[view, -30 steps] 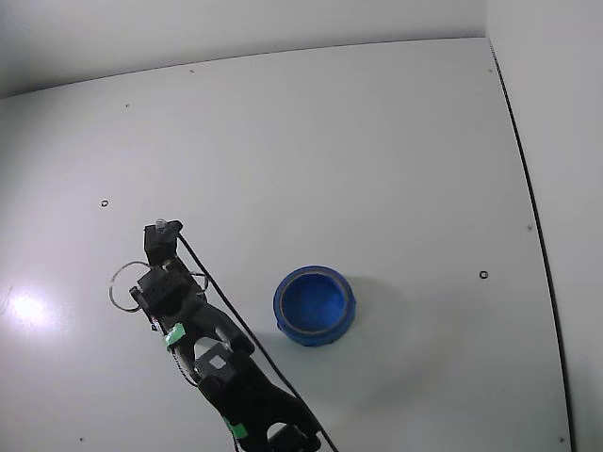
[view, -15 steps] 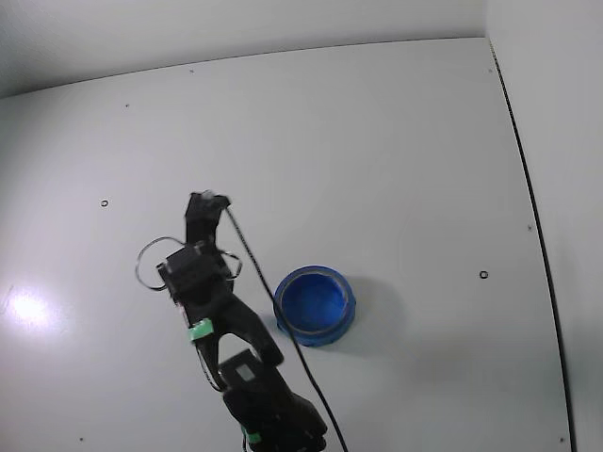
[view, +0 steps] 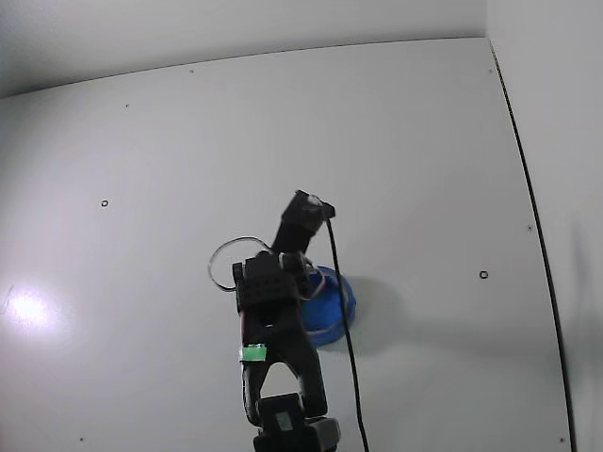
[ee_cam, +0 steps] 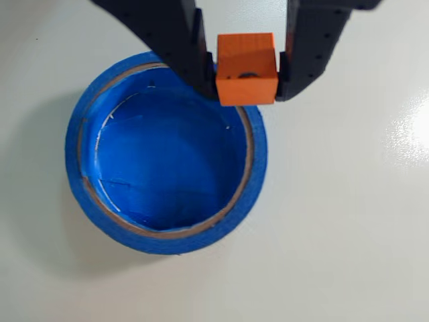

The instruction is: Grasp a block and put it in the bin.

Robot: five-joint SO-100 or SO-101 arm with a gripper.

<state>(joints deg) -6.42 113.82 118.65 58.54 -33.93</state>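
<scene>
In the wrist view my gripper point(ee_cam: 247, 84) is shut on the block point(ee_cam: 247, 68), an orange-red cube pinched between the two black fingers. The block hangs above the top-right rim of the bin point(ee_cam: 134, 236), a round blue bowl with a thick blue rim and nothing inside. In the fixed view the arm point(view: 273, 311) reaches over the bin point(view: 337, 311) and covers its left part; the block and the fingertips are hidden under the wrist there.
A white table point(view: 396, 141) with a few small dark holes surrounds the bin. A black cable point(view: 347, 339) runs down along the arm. A dark seam point(view: 528, 207) marks the table's right edge.
The arm has swung to the right in the fixed view, from the open table left of the bin to a place over the bin.
</scene>
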